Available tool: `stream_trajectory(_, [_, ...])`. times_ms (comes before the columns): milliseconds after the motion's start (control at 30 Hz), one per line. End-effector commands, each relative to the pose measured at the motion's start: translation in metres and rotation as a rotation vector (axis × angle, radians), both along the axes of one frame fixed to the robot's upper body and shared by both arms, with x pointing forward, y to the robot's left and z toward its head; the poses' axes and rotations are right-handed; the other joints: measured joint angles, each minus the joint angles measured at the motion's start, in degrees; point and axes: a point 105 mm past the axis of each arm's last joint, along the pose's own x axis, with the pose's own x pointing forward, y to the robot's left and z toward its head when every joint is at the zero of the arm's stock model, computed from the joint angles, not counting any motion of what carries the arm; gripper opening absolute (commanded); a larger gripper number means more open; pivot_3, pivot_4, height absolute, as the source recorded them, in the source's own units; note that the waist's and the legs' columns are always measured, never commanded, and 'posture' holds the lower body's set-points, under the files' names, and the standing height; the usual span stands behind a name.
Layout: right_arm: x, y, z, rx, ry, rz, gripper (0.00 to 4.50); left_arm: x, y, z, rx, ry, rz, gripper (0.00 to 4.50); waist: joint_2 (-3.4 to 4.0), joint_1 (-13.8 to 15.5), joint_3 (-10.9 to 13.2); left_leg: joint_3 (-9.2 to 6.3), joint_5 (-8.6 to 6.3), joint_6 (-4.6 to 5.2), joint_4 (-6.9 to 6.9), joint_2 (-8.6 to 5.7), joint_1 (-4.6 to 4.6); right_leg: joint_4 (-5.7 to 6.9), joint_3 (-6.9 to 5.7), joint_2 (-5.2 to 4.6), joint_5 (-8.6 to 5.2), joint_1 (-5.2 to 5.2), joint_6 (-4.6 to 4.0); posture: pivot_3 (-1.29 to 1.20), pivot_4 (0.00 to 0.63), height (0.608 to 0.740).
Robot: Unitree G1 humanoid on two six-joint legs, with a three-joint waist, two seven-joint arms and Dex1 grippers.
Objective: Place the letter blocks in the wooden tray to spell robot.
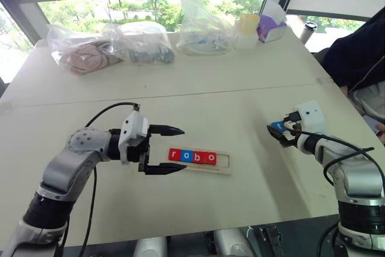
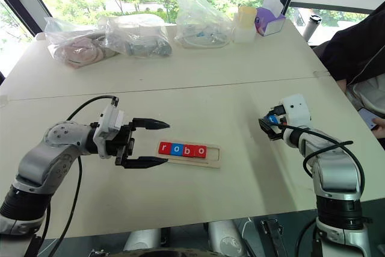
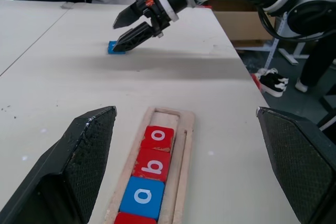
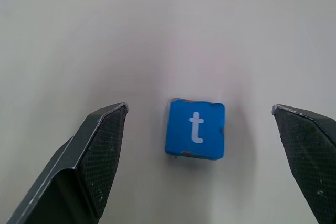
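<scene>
We see four blocks (image 1: 192, 156) reading r, o, b, o in the tray (image 1: 224, 171), its last slot bare. Our left gripper (image 1: 172, 150) gapes beside the tray's r end. Our right gripper (image 4: 199, 161), fingers wide apart, hovers over the blue t block (image 4: 195, 128), which lies flat on the table (image 1: 240, 106), well apart from the tray.
</scene>
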Motion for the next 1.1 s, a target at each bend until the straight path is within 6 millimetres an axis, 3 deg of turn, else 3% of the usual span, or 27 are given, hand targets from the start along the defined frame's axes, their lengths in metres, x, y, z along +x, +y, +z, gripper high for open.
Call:
stream_trajectory(33, [0.004, -0.002, 0.002, 0.019, -0.014, -0.024, 4.49, -0.001, -0.002, 0.006, -0.008, -0.029, -0.014, 4.50, 0.00, 0.03, 0.00, -0.01, 0.00, 0.00, 0.00, 0.00, 0.00, 0.00, 0.00, 0.00, 0.00, 0.00, 0.00, 0.00, 0.150, 0.740])
stream_trajectory(200, [0.009, 0.000, -0.011, 0.075, 0.030, -0.047, 4.49, -0.001, -0.001, 0.006, -0.005, -0.032, -0.002, 4.50, 0.00, -0.06, 0.00, 0.00, 0.00, 0.00, 0.00, 0.00, 0.00, 0.00, 0.00, 0.00, 0.00, 0.00, -0.01, 0.00, 0.150, 0.740])
stream_trajectory(300, [0.008, 0.003, -0.014, 0.085, 0.047, -0.040, 3.64, -0.001, 0.000, 0.005, -0.003, -0.033, 0.003, 4.50, 0.00, -0.02, 0.00, 0.00, 0.00, 0.00, 0.00, 0.00, 0.01, 0.00, 0.00, 0.00, 0.00, 0.00, 0.00, 0.00, 0.150, 0.740])
stream_trajectory(433, [0.000, 0.010, -0.013, 0.108, 0.050, -0.047, 1.66, -0.001, 0.000, 0.004, -0.004, -0.031, 0.005, 4.50, 0.00, 0.07, 0.00, -0.01, 0.00, 0.00, 0.00, 0.00, -0.01, 0.00, 0.00, 0.00, -0.01, 0.00, 0.01, 0.00, 0.150, 0.740])
stream_trajectory(567, [-0.028, 0.034, -0.017, 0.125, 0.079, -0.034, 1.66, -0.002, 0.001, 0.002, -0.005, -0.030, 0.004, 4.50, 0.00, 0.15, -0.01, -0.07, 0.00, 0.00, -0.04, 0.01, -0.02, 0.00, -0.02, 0.00, -0.02, 0.00, 0.04, 0.00, 0.150, 0.740])
stream_trajectory(733, [-0.082, 0.073, -0.028, 0.190, 0.164, -0.051, 1.66, -0.002, 0.001, 0.000, -0.004, -0.028, 0.000, 4.50, 0.06, -0.02, -0.05, -0.15, 0.00, 0.00, -0.12, 0.10, -0.02, 0.00, -0.03, 0.04, -0.11, -0.03, 0.20, 0.00, 0.150, 0.740])
stream_trajectory(967, [-0.104, 0.087, -0.034, 0.224, 0.226, -0.093, 1.66, -0.003, 0.000, -0.002, -0.003, -0.022, -0.011, 4.50, 0.05, -0.05, -0.08, -0.05, 0.03, -0.06, -0.07, 0.13, 0.02, 0.00, -0.03, -0.01, -0.20, -0.03, -0.03, 0.00, 0.150, 0.740])
stream_trajectory(1100, [-0.100, 0.091, -0.025, 0.213, 0.199, -0.002, 3.13, -0.002, 0.000, -0.001, -0.004, -0.022, -0.012, 4.50, 0.05, -0.04, -0.08, -0.05, 0.03, -0.06, -0.09, 0.12, 0.00, -0.04, -0.03, -0.01, -0.20, -0.03, -0.02, 0.00, 0.150, 0.740])
